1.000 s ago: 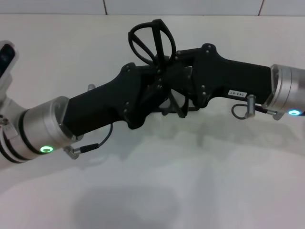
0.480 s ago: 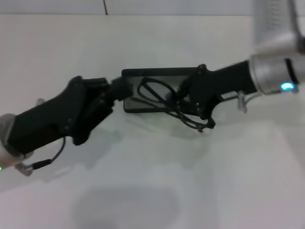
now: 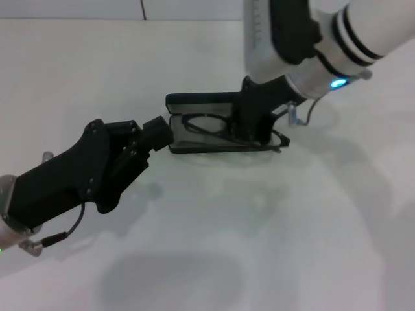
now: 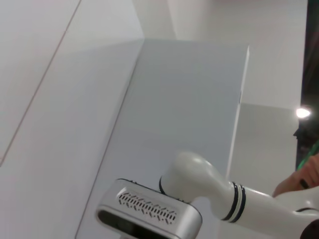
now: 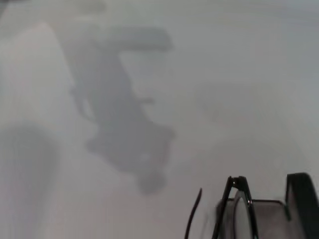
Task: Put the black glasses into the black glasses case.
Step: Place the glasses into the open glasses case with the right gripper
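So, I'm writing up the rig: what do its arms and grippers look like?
Both grippers, left and right, have angular matte-black housings. The right arm is glossy white with black rings and a blue-lit silver cuff trailing a thin cable. The left shows a silver cuff and a looped black cable.

black glasses [image 3: 206, 125], held above open case [image 3: 194, 102]
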